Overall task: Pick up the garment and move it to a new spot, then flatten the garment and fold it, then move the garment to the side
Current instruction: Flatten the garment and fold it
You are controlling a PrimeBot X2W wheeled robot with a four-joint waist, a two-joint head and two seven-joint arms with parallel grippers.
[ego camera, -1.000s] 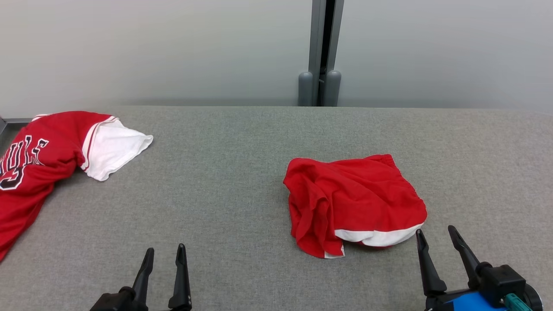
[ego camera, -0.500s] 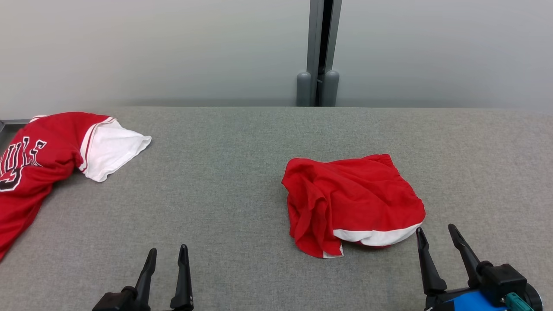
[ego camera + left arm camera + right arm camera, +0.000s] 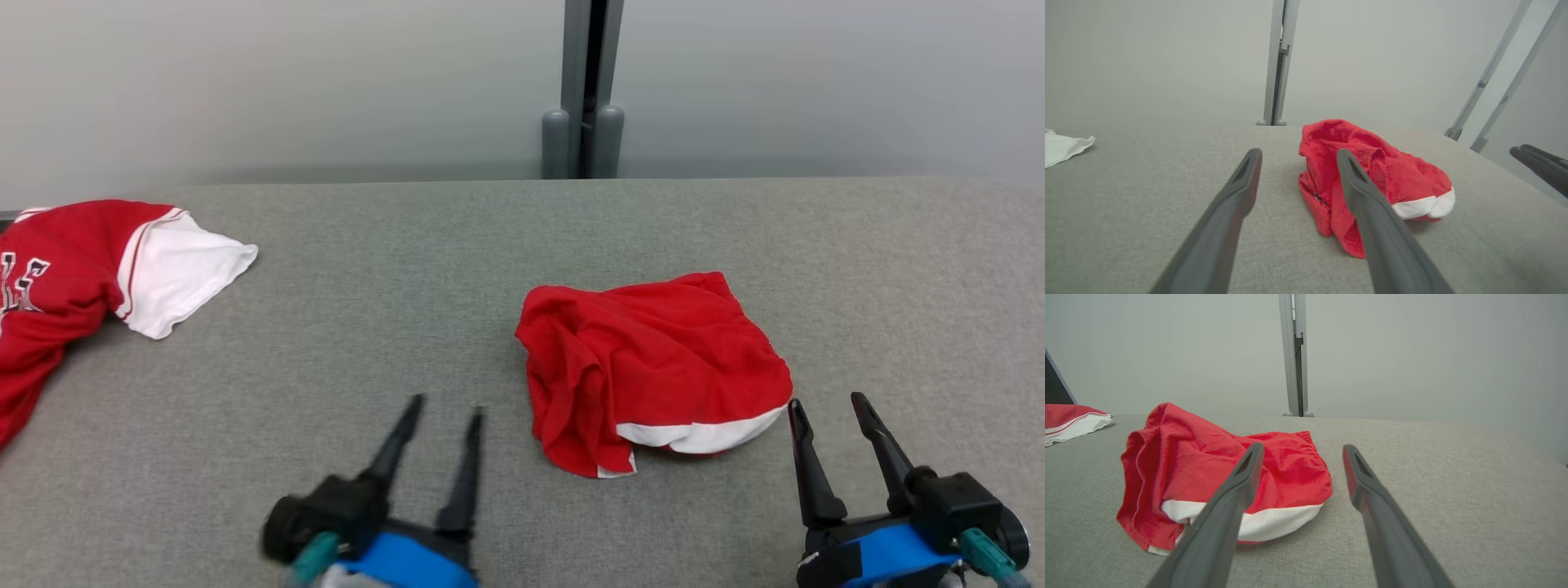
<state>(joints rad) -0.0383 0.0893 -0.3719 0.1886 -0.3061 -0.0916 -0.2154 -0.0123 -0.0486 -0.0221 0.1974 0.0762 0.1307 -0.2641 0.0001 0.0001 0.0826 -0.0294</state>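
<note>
Head view: garment (image 3: 653, 359) lies between left pincer (image 3: 446, 406) and right pincer (image 3: 825, 399).

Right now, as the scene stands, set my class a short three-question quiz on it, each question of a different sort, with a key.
1. True or false: the right gripper is shut on the red shorts.
2. What lies at the left side of the grey table? A) a red-and-white jersey B) a blue towel C) a black sock
3. Fill in: the left gripper has its jaws ____.
Key: 1 false; 2 A; 3 open.
</note>
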